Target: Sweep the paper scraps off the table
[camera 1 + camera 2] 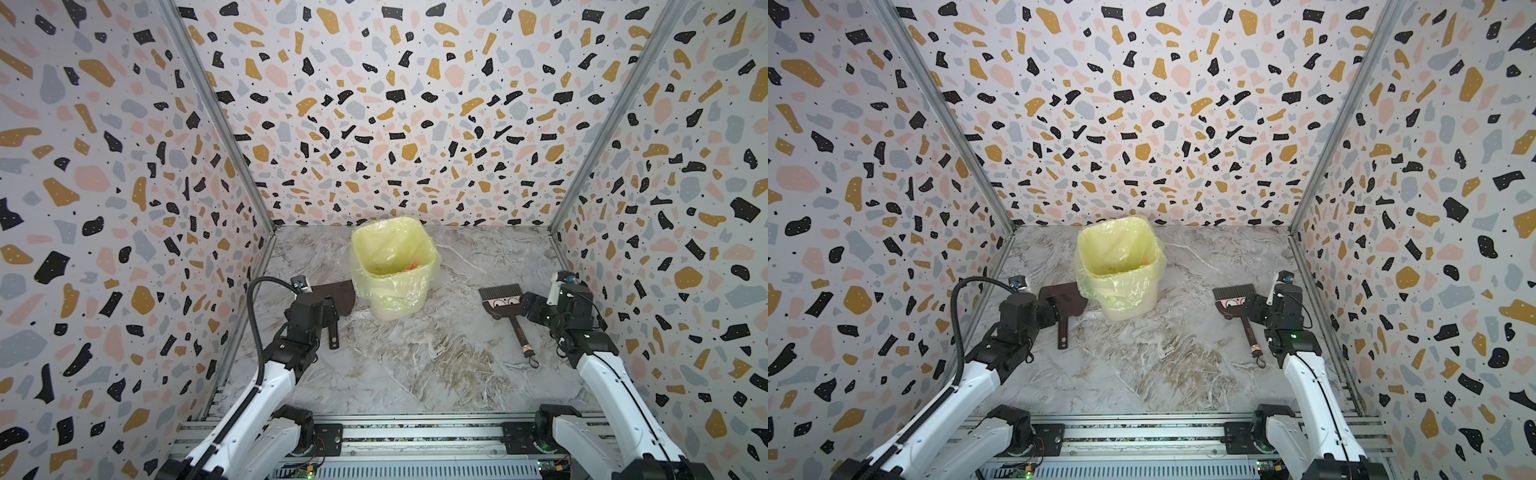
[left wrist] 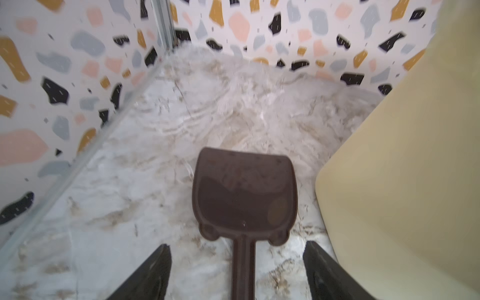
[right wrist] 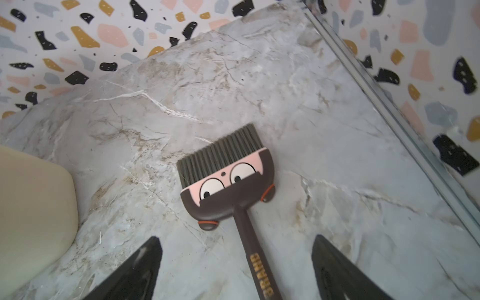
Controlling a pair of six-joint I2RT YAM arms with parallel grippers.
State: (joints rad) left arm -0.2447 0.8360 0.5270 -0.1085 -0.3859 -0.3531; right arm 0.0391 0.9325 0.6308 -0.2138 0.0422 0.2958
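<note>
**Left gripper [image 2: 237,245] and right gripper [image 3: 237,237]: jaws apart, both tools free**

1. Left gripper. The two black fingers [image 2: 153,272] stand well apart, one on each side of the straight handle of the dark brown plastic dustpan [image 2: 244,194]. Neither finger touches the handle. The dustpan lies flat on the table [image 1: 436,365], a flat grey-white marble-patterned surface with brownish veining. Its pan end is just beside the bin.

2. Right gripper. The black fingers [image 3: 135,272] are spread wide to either side of the handle of the small dark brown hand brush [image 3: 228,179], which has grey bristles and a cartoon face with two eyes. No contact with the handle shows. The brush lies flat on the table, bristles towards the terrazzo-speckled back wall [image 1: 395,124], to the right of the bin in both top views.

3. Bin. The cream square plastic bin [image 1: 395,309] stands upright near the back of the table, between the two tools. A translucent yellow plastic liner [image 1: 374,245] is folded over its rim.

4. Paper scraps. In a top view a few small orange-pink paper scraps [image 1: 409,265] lie low inside the liner, within the bin. Their number cannot be told
</note>
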